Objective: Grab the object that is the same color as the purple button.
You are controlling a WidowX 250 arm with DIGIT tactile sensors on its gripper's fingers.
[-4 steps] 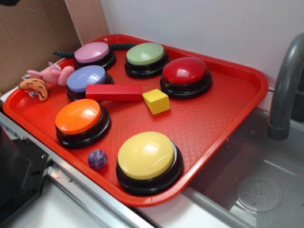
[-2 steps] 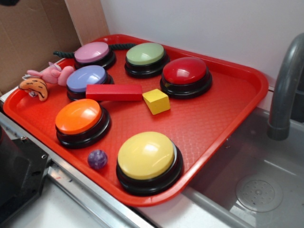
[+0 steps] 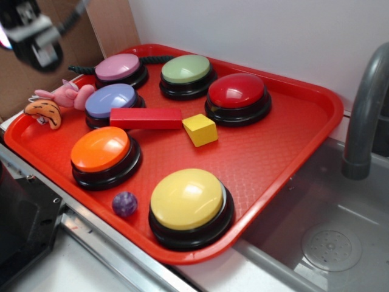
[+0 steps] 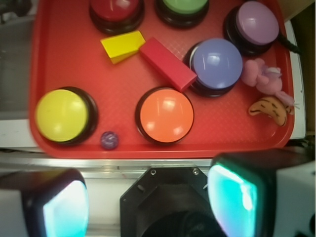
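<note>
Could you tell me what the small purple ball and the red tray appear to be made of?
The purple ball looks like glossy glass or hard plastic: its speckled surface carries a bright highlight. The red tray looks like moulded plastic with a semi-matte finish; a fine grid texture covers its floor, and its raised rim is smooth and rounded.

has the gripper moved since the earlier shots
Yes. The black robot gripper, absent from the earlier exterior views, has come in at the top left, above the cardboard wall beside the red plastic tray.
</note>
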